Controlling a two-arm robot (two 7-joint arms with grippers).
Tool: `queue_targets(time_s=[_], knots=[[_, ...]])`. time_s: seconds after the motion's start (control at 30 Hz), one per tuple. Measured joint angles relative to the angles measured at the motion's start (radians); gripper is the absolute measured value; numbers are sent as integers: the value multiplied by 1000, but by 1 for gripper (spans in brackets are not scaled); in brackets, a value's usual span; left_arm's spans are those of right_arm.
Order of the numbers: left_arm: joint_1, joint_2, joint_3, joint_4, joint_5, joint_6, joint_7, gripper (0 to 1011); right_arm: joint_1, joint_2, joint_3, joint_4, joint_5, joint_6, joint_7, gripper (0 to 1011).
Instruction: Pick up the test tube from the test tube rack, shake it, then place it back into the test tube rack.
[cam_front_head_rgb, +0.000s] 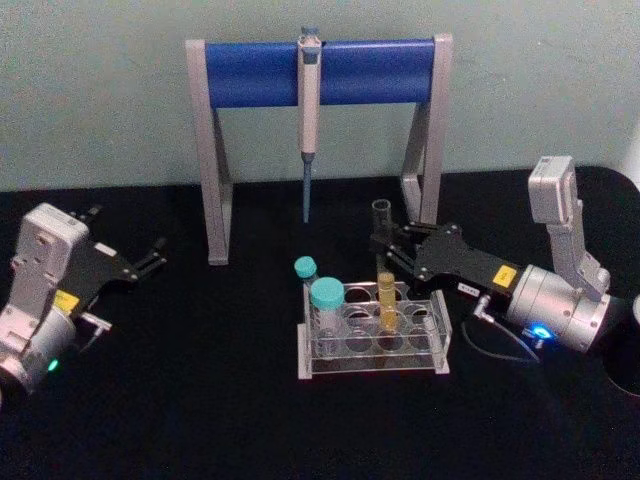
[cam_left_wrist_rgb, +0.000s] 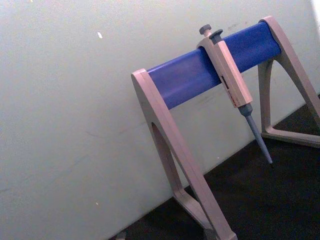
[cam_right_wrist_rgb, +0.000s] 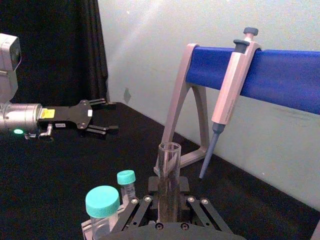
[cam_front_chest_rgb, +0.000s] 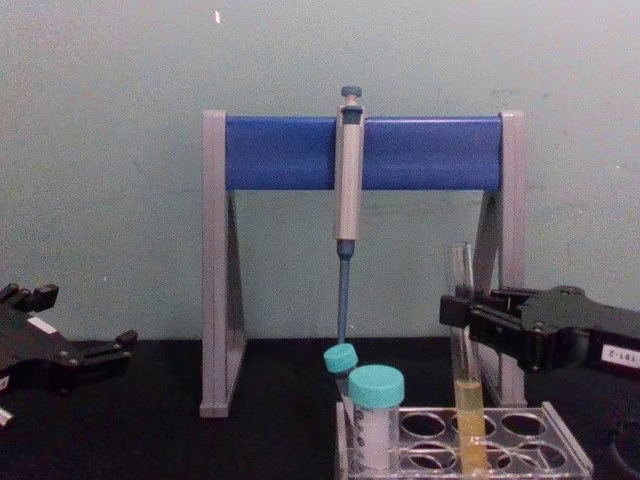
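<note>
The test tube (cam_front_head_rgb: 385, 292), a slim clear tube with yellow liquid low down, stands upright in a back-row hole of the clear test tube rack (cam_front_head_rgb: 441, 332). My right gripper (cam_front_head_rgb: 383, 250) reaches in from the right and is shut on the tube's clear upper part, above the liquid. From the side, the test tube (cam_front_chest_rgb: 466, 400) still sits in the test tube rack (cam_front_chest_rgb: 562, 422) with the right gripper (cam_front_chest_rgb: 462, 315) clamped about halfway up. In the right wrist view the test tube (cam_right_wrist_rgb: 169, 165) rises between the fingers. My left gripper (cam_front_head_rgb: 130, 235) rests open at the far left.
Two teal-capped tubes (cam_front_head_rgb: 326, 293) stand in the rack's left holes. Behind the rack rises the grey-and-blue pipette stand (cam_front_head_rgb: 250, 72) with a pipette (cam_front_head_rgb: 308, 130) hanging from it, its tip just behind and left of the tube's top. A black cloth covers the table (cam_front_head_rgb: 200, 400).
</note>
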Motion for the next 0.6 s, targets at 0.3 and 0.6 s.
queue_targets(time_s=[0.3, 0.6], knots=[[0, 0, 0, 0, 0, 0, 0, 1002, 3, -2, -2, 6, -6, 5, 0, 229], [0, 0, 0, 0, 0, 0, 0, 1002, 5, -1, -4, 7, -12, 10, 1, 229]])
